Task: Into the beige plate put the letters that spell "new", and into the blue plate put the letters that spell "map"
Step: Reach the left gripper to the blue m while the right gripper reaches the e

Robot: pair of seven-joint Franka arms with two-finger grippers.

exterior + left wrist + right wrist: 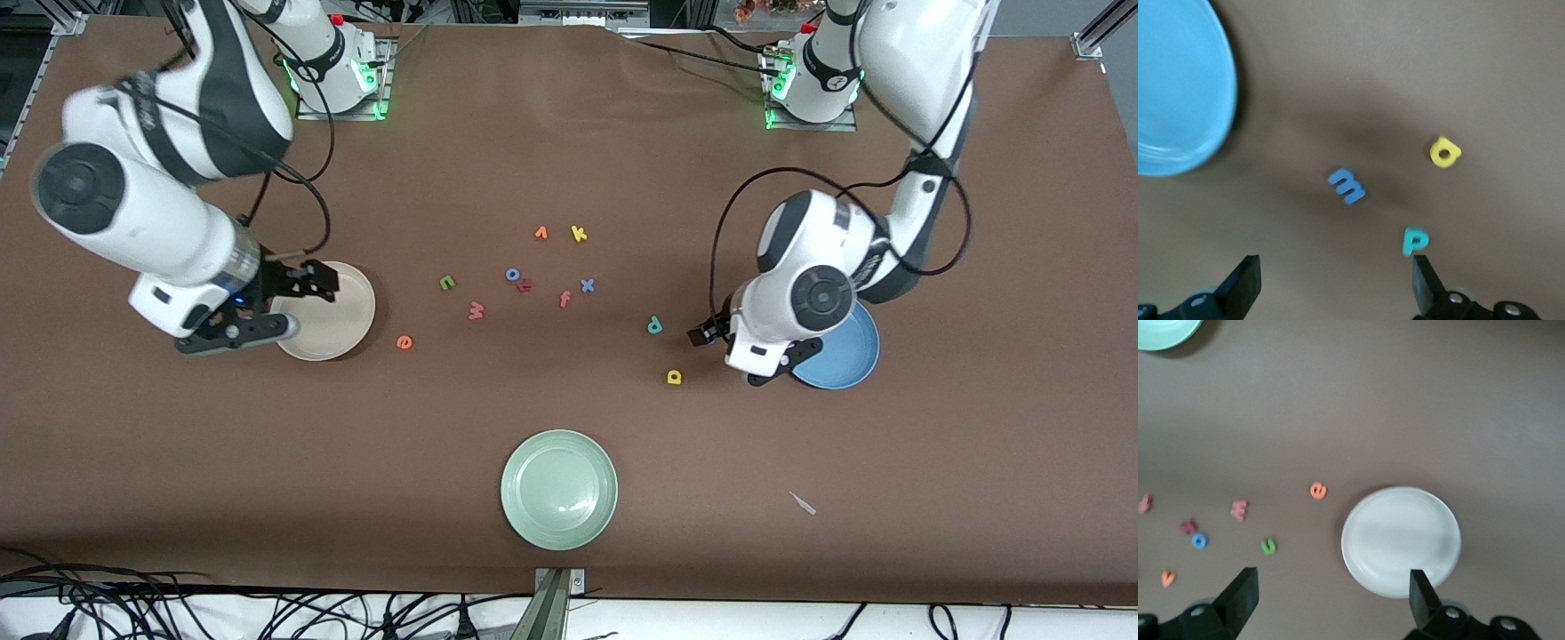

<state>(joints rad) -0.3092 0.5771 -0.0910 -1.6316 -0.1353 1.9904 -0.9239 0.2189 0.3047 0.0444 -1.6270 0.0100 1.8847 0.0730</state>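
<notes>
The little green foam n, the orange foam e and the pinkish-red foam w lie on the brown table near its middle. All three are beside the round beige plate at the right arm's end, and none is in it. The teal foam p and the yellow foam a lie beside the round blue plate at the left arm's end. The blue foam m shows only in the left wrist view, near those two.

The right gripper hangs over the beige plate's edge, fingers spread wide, holding nothing. The left gripper hangs over the m, fingers spread wide, holding nothing.

A round pale green plate sits near the table edge closest to the front camera.
</notes>
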